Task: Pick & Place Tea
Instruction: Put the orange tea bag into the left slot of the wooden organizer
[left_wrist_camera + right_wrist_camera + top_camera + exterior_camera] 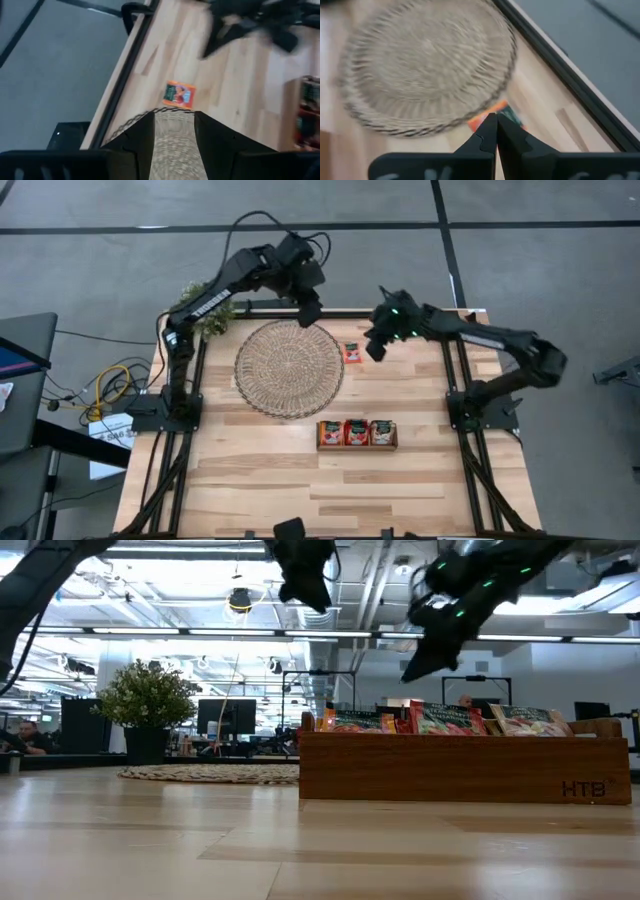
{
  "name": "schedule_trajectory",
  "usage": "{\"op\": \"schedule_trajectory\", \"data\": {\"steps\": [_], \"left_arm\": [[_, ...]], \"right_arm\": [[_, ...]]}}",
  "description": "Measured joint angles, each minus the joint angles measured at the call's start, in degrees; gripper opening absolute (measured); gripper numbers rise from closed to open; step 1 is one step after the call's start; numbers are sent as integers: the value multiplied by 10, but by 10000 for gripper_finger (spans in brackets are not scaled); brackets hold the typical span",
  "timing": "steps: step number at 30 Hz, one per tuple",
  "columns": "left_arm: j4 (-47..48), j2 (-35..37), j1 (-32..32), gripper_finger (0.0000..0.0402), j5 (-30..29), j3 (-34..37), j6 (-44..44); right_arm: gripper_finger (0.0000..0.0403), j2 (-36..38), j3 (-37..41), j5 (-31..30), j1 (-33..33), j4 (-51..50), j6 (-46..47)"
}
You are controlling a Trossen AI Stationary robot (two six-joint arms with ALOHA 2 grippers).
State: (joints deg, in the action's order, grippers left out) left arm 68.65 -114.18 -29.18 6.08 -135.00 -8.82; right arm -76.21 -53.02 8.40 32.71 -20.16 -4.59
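Observation:
One red tea sachet (352,352) lies flat on the wooden table, just right of the round woven mat (289,368). It also shows in the left wrist view (179,95) and, blurred, in the right wrist view (496,113). My left gripper (311,318) hangs open, high over the mat's far rim (170,111), with nothing between its fingers (142,135). My right gripper (374,352) is shut and hangs in the air just right of the sachet, pointing down at a slant (496,122). In the low view it (410,672) is well above the table.
A brown three-part wooden tray (357,446) stands nearer the front, right of the mat, with red sachets (440,720) standing in its compartments. A potted plant (205,305) sits at the far left corner. Bare wood stretches toward the near edge.

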Motion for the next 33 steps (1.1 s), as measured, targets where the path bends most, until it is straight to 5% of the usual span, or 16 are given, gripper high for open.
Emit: {"op": "schedule_trajectory", "data": {"steps": [6,15,22,33], "left_arm": [[5,40,8,131,33,0,-10],[15,85,9,131,44,37,-10],[-122,160,11,131,51,225,20],[-355,334,23,131,40,543,96]], "right_arm": [[13,-120,-98,3,38,-94,-32],[101,-207,-162,6,35,-152,-104],[144,-239,-195,7,16,-196,-168],[149,-336,-297,31,24,-298,-179]]}}
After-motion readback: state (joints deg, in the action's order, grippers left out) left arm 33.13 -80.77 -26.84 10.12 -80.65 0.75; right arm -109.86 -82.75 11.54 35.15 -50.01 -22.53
